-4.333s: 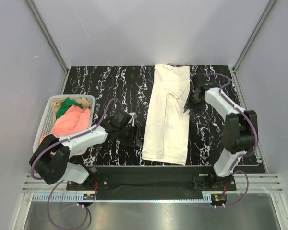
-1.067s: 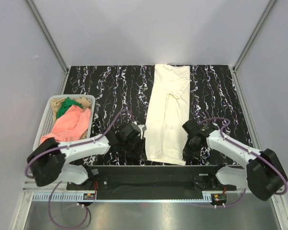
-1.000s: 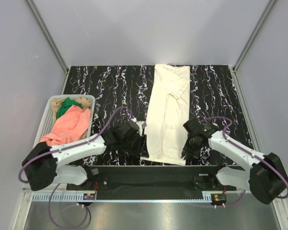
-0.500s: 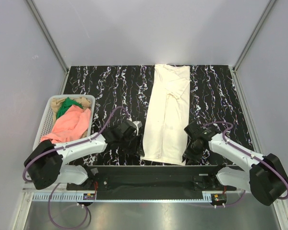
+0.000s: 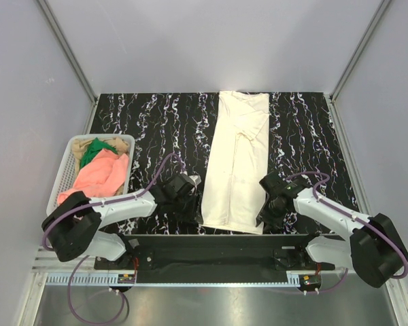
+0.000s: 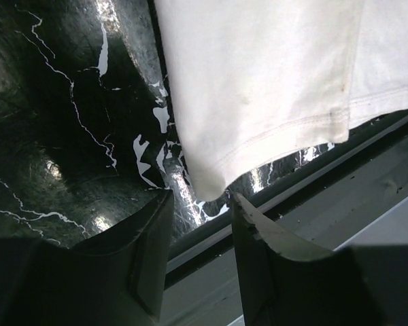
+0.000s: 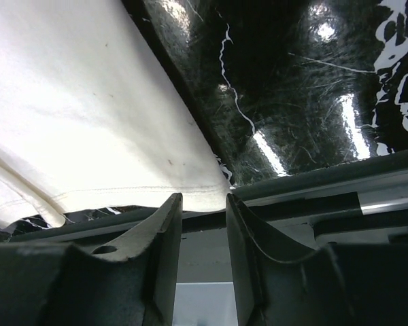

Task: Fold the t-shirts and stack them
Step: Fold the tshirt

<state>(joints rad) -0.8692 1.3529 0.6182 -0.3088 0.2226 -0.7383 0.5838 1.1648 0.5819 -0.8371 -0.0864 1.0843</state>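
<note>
A large cream-white t-shirt [image 5: 236,163] lies folded into a long strip down the middle of the black marbled table [image 5: 149,122], its hem toward the near edge. My left gripper [image 5: 194,206] is low at the hem's left corner. Its jaws are open in the left wrist view [image 6: 200,200], and the cloth corner [image 6: 207,183] lies just ahead of the tips. My right gripper [image 5: 264,217] is at the hem's right corner, jaws open [image 7: 202,198], with the stitched hem [image 7: 190,190] right at the finger tips. Salmon-pink [image 5: 98,173], green [image 5: 92,151] and tan [image 5: 119,144] t-shirts lie in the basket.
The white mesh basket [image 5: 62,173] stands at the table's left side. A dark rail [image 5: 211,246] runs along the near edge just below the hem, under both grippers. Grey walls enclose the table on three sides.
The left gripper has stayed low at the hem's left corner, shifting only slightly; the right gripper has come down from farther up the shirt's right side to the hem's right corner. The left arm's elbow has swung a little. The cream shirt lies as before.
</note>
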